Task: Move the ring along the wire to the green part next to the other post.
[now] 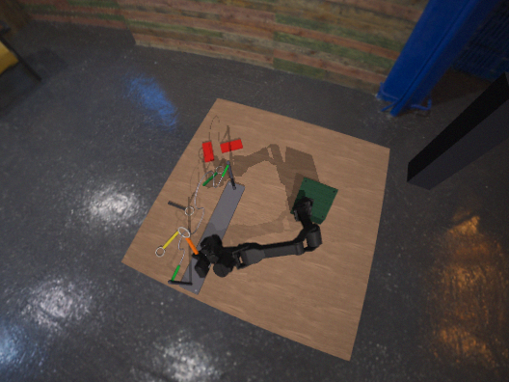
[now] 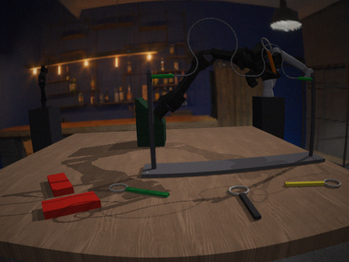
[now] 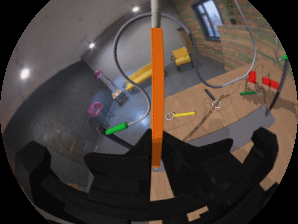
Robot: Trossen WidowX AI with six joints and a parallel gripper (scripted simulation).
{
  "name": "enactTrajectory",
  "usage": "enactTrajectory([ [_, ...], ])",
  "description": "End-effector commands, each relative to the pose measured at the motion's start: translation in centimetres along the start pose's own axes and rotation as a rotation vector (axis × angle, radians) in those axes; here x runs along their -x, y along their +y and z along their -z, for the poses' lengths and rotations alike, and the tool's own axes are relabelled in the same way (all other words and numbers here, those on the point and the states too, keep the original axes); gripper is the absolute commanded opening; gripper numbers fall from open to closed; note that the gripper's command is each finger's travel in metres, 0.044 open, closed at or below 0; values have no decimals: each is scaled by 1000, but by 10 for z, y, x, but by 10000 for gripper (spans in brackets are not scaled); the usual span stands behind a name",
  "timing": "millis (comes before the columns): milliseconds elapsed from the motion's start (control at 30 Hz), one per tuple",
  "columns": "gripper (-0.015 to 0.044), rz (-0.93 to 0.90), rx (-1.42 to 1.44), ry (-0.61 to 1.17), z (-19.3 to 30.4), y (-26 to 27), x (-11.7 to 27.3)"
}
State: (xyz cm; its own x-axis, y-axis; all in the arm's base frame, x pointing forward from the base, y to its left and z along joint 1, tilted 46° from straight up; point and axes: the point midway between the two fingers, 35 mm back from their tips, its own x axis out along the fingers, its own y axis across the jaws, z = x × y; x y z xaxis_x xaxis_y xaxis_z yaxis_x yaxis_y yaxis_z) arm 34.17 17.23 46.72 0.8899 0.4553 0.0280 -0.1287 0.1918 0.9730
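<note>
Your thin metal ring (image 1: 179,231) (image 2: 262,42) with its straight orange handle (image 1: 191,245) (image 2: 271,61) (image 3: 157,95) is at the curved grey wire (image 2: 236,43) (image 3: 116,45), between the wire's two green end parts. In the exterior view the ring is above your claw's fingertips; you cannot tell from these views whether it touches the grey. Your black two-fingered claw (image 1: 197,260) (image 2: 264,77) (image 3: 153,131) is nearly closed, its fingers shut on the lower part of that handle, which sticks up out of them.

Just beyond the claw, on the side where the wire's near end lies, you have one green wire part (image 1: 175,273) (image 2: 305,79) (image 3: 117,128) joined to a dark upright post (image 1: 180,283) (image 2: 313,116). Well apart from the claw, at the other end, the second green wire part (image 1: 225,171) (image 2: 162,76) meets the other dark post (image 1: 231,176) (image 2: 151,122). Both posts stand on a long grey base plate (image 1: 222,209) (image 2: 228,165) (image 3: 235,136), below the claw.

Lower than your claw, on the wooden table top (image 1: 289,285) (image 2: 198,231), lie a yellow-handled ring tool (image 1: 170,240) (image 2: 305,183) (image 3: 184,114), a black-handled one (image 1: 178,205) (image 2: 250,206) (image 3: 210,95) and, farther off, a green-handled one (image 1: 210,178) (image 2: 147,192) (image 3: 248,93), near two red blocks.
</note>
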Motion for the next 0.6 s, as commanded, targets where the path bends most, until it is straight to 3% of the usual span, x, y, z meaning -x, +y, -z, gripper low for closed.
enactTrajectory([
  [0, -150, -43, -74, 0, 1, 5, 0],
  [567, -150, -252, -431, -38, -5, 30, 1],
])
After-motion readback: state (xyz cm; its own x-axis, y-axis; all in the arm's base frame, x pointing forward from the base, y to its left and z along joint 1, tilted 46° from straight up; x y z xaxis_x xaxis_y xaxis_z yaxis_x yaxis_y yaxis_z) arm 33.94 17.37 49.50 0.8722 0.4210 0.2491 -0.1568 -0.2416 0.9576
